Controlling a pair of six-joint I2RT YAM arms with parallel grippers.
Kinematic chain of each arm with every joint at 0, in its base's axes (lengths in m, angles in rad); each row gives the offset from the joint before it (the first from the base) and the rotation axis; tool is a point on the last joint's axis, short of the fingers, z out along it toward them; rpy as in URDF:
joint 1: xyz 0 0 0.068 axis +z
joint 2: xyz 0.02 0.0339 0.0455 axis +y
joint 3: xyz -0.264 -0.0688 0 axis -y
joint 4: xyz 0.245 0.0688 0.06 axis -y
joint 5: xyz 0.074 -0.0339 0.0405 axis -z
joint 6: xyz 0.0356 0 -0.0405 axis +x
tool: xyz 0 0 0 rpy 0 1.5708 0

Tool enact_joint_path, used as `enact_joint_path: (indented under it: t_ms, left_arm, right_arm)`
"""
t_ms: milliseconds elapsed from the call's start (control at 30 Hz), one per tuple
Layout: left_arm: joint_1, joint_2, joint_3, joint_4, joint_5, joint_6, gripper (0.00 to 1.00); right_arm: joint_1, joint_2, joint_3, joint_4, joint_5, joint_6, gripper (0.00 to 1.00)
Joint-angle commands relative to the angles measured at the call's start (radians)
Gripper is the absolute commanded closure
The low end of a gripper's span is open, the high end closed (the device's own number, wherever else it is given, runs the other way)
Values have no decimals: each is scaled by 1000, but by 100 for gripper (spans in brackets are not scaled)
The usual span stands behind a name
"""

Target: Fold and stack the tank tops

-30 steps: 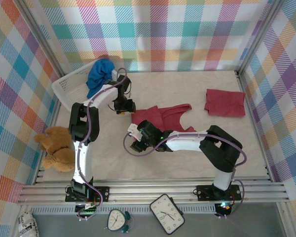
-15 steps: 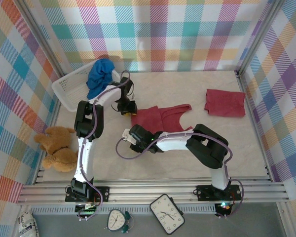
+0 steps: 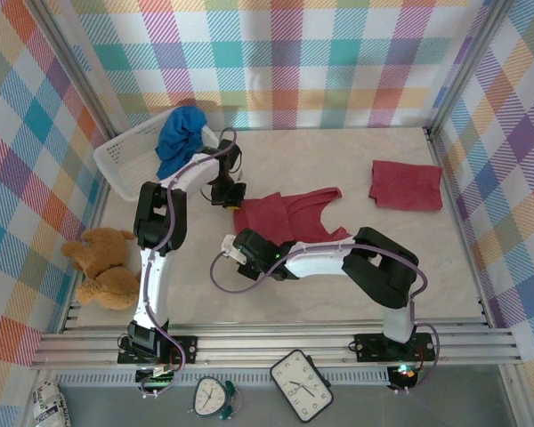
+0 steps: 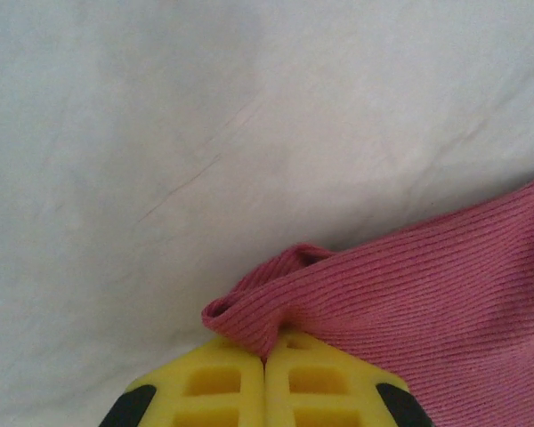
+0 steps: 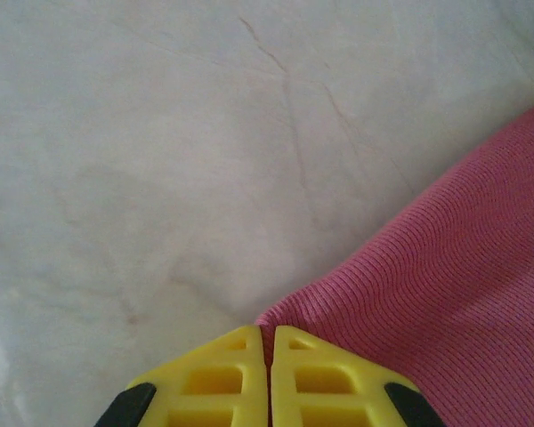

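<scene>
**Both claws clamped on hem corners of the spread red tank top**

Top view. The spread red tank top (image 3: pixel 285 215) lies flat mid-bench with its long axis running left to right. The hem is on the left and the shoulder straps point right. The left claw (image 3: pixel 226 197) sits at the far hem corner and the right claw (image 3: pixel 246 242) at the near one, so the whole garment lies to the right of both. The hem edge runs near-to-far between them. A folded red tank top (image 3: pixel 407 185) rests well apart at far right. The blue tank top (image 3: pixel 180 133) is heaped in the white mesh basket (image 3: pixel 120 165) at far left. Judgement: the next move carries the hem leftward, away from the straps.

Left wrist. The left claw (image 4: pixel 265 360) is closed, yellow pads meeting on a rolled lip of ribbed pink-red knit (image 4: pixel 409 302). The cloth is soft and bunches at the pinch. The bench (image 4: pixel 205 133) is pale and faintly creased.

Right wrist. The right claw (image 5: pixel 269 345) is closed on the corner tip of the same fine-ribbed knit (image 5: pixel 445 267), which lies flat here. The bench (image 5: pixel 160 133) is pale and mottled.
</scene>
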Motion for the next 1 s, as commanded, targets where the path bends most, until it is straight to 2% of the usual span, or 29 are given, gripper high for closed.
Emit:
enact_joint_path:
  t_ms: [0, 100, 233, 467, 833, 967]
  left_arm:
    - [17, -127, -61, -74, -115, 10, 100]
    - [22, -213, -131, -88, -144, 1, 100]
    - [20, -333, -204, -115, -146, -20, 100]
    - [-28, -436, -193, -194, -179, -33, 100]
    - [-4, -566, -300, -249, -312, -55, 100]
    - [-1, -607, -294, -266, -296, -60, 99]
  right_arm:
    - [55, -54, -30, 92, -44, 11, 96]
    - [82, -81, -47, 113, -55, 51, 96]
    - [90, -183, -107, 161, -89, 187, 96]
    - [91, -331, -196, 237, -133, 360, 96]
    - [142, -269, -149, 298, -246, 438, 96]
    - [144, -297, -158, 328, -231, 461, 96]
